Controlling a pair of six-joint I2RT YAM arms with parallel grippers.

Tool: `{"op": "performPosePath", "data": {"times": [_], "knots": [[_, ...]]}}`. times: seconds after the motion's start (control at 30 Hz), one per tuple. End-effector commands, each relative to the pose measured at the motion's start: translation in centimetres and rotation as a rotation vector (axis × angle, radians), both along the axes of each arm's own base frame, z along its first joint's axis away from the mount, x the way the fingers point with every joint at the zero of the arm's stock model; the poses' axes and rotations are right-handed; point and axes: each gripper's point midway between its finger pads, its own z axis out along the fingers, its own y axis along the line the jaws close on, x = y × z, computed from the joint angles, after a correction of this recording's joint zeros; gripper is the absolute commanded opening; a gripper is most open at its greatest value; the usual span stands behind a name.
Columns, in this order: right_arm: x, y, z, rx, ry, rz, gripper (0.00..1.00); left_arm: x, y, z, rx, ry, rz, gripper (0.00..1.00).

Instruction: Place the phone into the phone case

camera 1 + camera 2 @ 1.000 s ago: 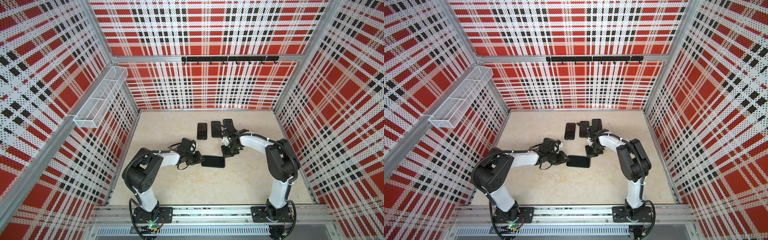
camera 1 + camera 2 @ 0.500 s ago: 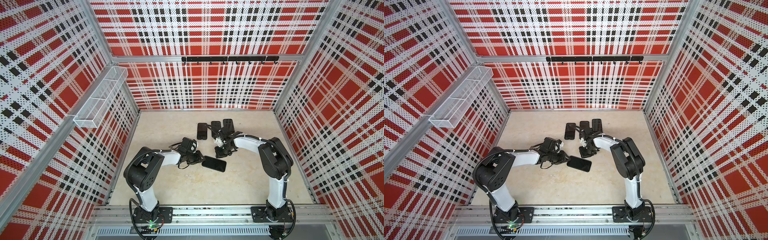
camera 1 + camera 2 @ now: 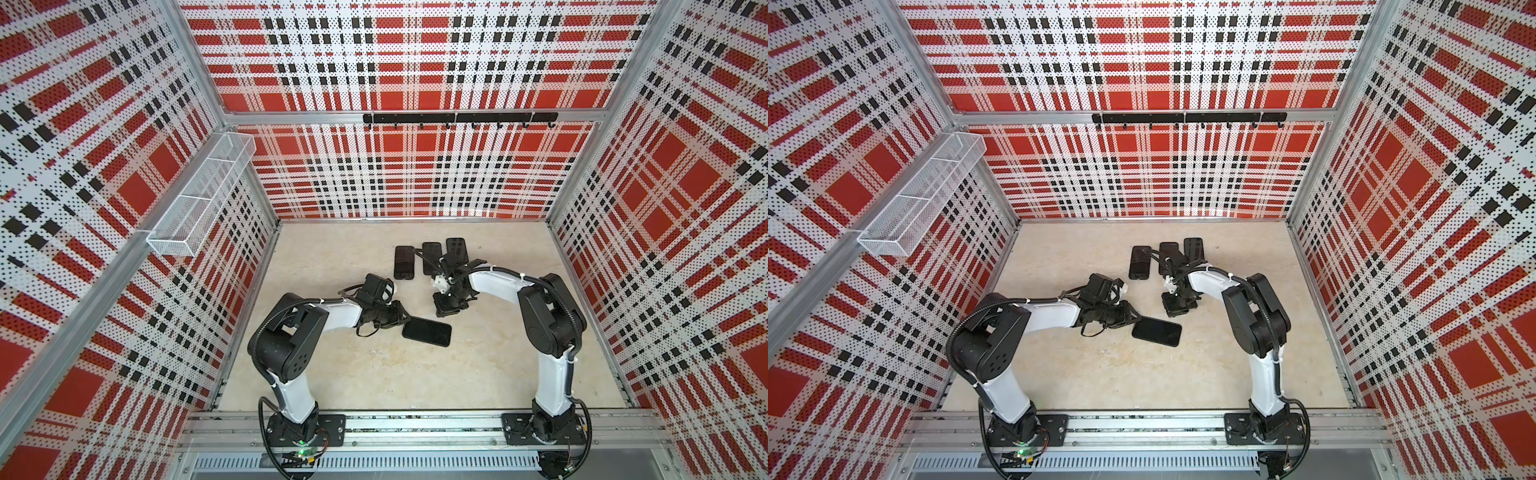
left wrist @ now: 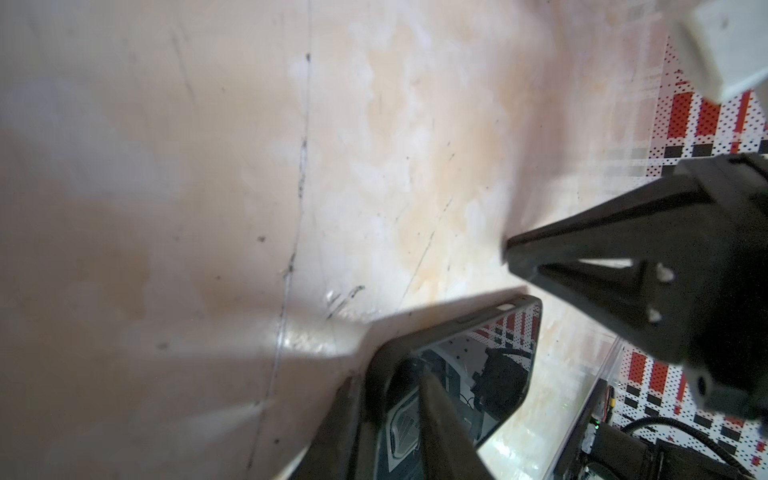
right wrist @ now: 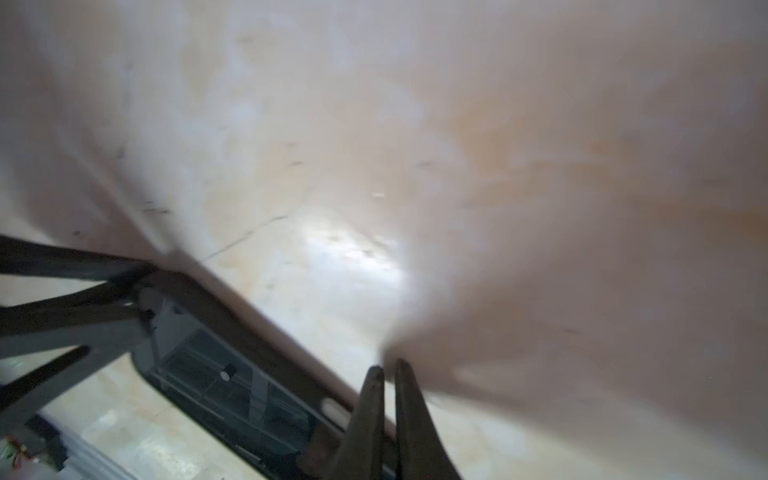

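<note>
Plaid walls (image 3: 415, 166), beige counter (image 3: 374, 374): we find the phone (image 3: 427, 331) flat mid-counter. Left claw (image 3: 403, 323) part-open at its end, a corner between its fingers; right claw (image 5: 388, 368) almost closed, empty. We judge it stiff and slick, best pinched across its long edges.

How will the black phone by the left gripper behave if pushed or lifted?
The phone is probably rigid, keeping its slab shape. Lying flat on the smooth tabletop, it should slide or spin, not tip. Its glossy screen mirrors the cell, so it is likely slippery.
</note>
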Motion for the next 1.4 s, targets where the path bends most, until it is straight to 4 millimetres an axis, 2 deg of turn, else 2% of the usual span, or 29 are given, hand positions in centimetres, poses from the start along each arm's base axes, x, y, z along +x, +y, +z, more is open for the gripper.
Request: {"op": "performPosePath", "data": {"times": [0.0, 0.17, 0.3, 0.47, 0.57, 0.83, 1.07, 1.37], "knots": [[0.7, -3.3, 3.0, -0.086, -0.058, -0.019, 0.12, 0.1, 2.1, -0.4, 0.106, 0.014, 0.024, 0.3], [-0.2, -4.9, 4.0, -0.099, -0.079, -0.027, 0.12, 0.7, 2.9, 2.3, 0.115, -0.04, 0.069, 0.34], [-1.4, -5.1, 3.6, -0.091, -0.067, -0.021, 0.13, -0.5, 3.2, 3.4, 0.12, -0.056, 0.095, 0.38], [-3.1, -4.1, 2.3, -0.084, -0.043, 0.012, 0.13, -3.2, 3.8, 2.6, 0.112, -0.031, 0.126, 0.39], [-3.5, -3.3, 1.5, -0.073, -0.033, 0.03, 0.13, -4.6, 3.3, 2.0, 0.074, -0.013, 0.137, 0.39], [-4.2, -1.0, 0.3, -0.049, -0.015, 0.08, 0.13, -6.7, 2.0, 0.3, 0.03, 0.023, 0.14, 0.37], [-5.0, 0.0, -0.2, -0.027, 0.004, 0.107, 0.13, -6.8, 0.6, -0.6, 0.018, 0.037, 0.12, 0.36], [-7.9, 2.8, -0.8, 0.103, 0.078, 0.129, 0.13, -4.5, -1.0, -0.1, -0.033, 0.0, 0.14, 0.33]]}}
